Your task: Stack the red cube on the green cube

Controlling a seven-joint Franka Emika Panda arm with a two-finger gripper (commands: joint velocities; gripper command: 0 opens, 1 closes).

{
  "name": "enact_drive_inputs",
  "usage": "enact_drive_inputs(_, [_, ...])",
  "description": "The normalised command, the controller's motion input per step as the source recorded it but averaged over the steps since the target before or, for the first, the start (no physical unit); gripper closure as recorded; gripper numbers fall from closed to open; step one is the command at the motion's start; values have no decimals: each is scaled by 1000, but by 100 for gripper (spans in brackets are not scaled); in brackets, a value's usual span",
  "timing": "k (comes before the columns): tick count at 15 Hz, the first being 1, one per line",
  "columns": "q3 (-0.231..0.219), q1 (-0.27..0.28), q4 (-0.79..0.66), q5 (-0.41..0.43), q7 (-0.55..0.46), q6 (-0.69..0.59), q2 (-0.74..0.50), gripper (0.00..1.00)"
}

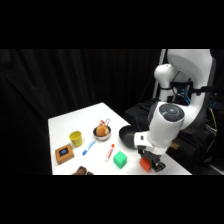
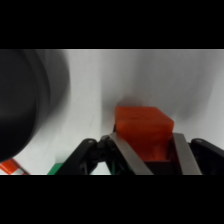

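Note:
The red cube [image 1: 144, 163] sits low at the table's front right, between the fingers of my gripper [image 1: 151, 163]. In the wrist view the red cube [image 2: 144, 127] fills the gap of the gripper [image 2: 145, 137], and the metal fingers [image 2: 125, 152] lie against its two sides. Whether it is off the table, I cannot tell. The green cube [image 1: 120, 159] rests on the table a short way left of the gripper. Only a sliver of the green cube [image 2: 56, 169] shows at the wrist view's bottom edge.
A black pan [image 1: 129, 136] lies just behind the gripper and looms at the left as a dark pan [image 2: 25, 100] in the wrist view. Farther left are a red-and-white marker [image 1: 110, 152], a metal bowl [image 1: 102, 131] holding an orange object, a blue marker [image 1: 89, 147], a yellow cup [image 1: 76, 138] and a brown block [image 1: 64, 153].

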Motion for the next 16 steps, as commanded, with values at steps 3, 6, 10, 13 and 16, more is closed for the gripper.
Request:
enact_drive_inputs(3, [36, -65, -75, -228, 169, -407, -439, 73])
enact_drive_inputs(6, [166, -207, -60, -207, 129, -362, -417, 73])
enact_drive_inputs(10, [222, -319, -28, -127, -14, -224, -354, 73])
enact_drive_inputs(13, [193, -327, 39, -21, -170, -137, -217, 73])
enact_drive_inputs(16, [146, -277, 90, 47, -237, -111, -101, 73])
